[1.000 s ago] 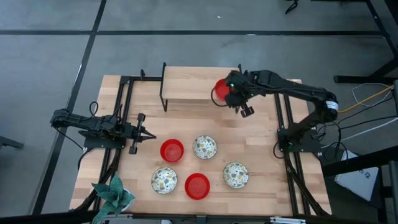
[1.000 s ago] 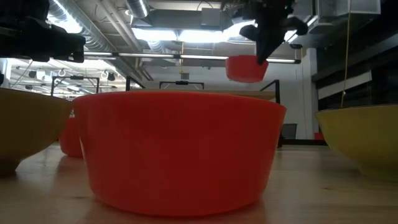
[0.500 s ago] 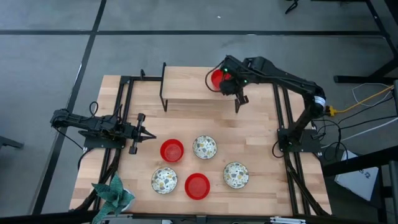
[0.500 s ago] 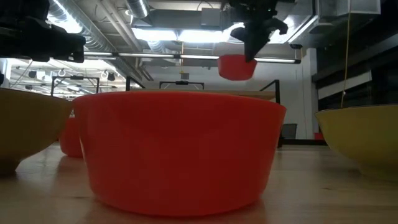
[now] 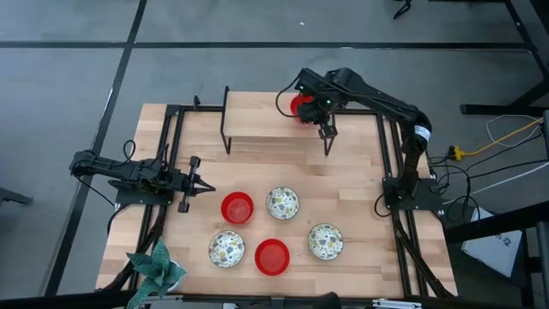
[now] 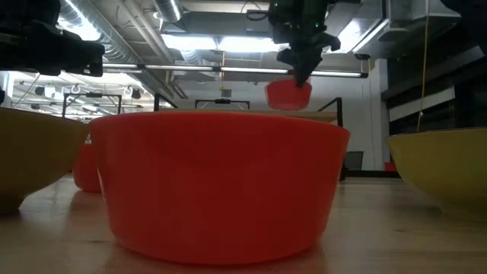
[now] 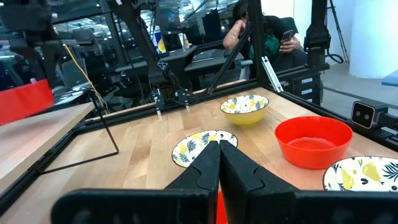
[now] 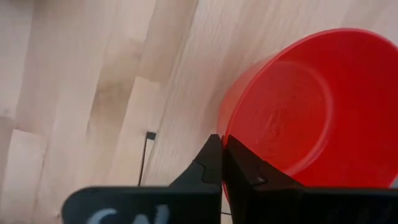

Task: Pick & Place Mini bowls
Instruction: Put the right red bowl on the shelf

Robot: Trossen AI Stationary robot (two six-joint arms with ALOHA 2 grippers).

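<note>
My right gripper (image 5: 302, 108) is shut on a plain red mini bowl (image 5: 297, 105), holding it in the air over the raised wooden shelf (image 5: 266, 124) at the table's far side. In the low view this bowl (image 6: 288, 94) hangs upright under the gripper. Two red bowls (image 5: 238, 207) (image 5: 273, 257) and three floral bowls (image 5: 282, 202) (image 5: 226, 249) (image 5: 326, 241) stand on their bases on the near half of the table. My left gripper (image 5: 206, 186) is shut and waits at the table's left, short of the nearest red bowl. My right gripper pinches the red bowl's rim (image 8: 225, 138) on one side, one finger inside the wall and one outside. The fingers (image 8: 208, 158) come from above, pointing down. The bowl is lifted clear of the shelf, upright, hanging below the fingers (image 6: 303, 70).
The shelf stands on thin black wire legs (image 5: 226, 129) near the far edge. A teal leafy object (image 5: 156, 266) lies at the near left corner. Black frame rails (image 5: 171, 154) run along both sides. A person (image 7: 261, 31) sits beyond the table.
My right gripper has carried the red bowl toward the table's far edge and a little to the left, from above the shelf's near edge to farther over the shelf, staying shut. In the low view the bowl has come down slightly.
</note>
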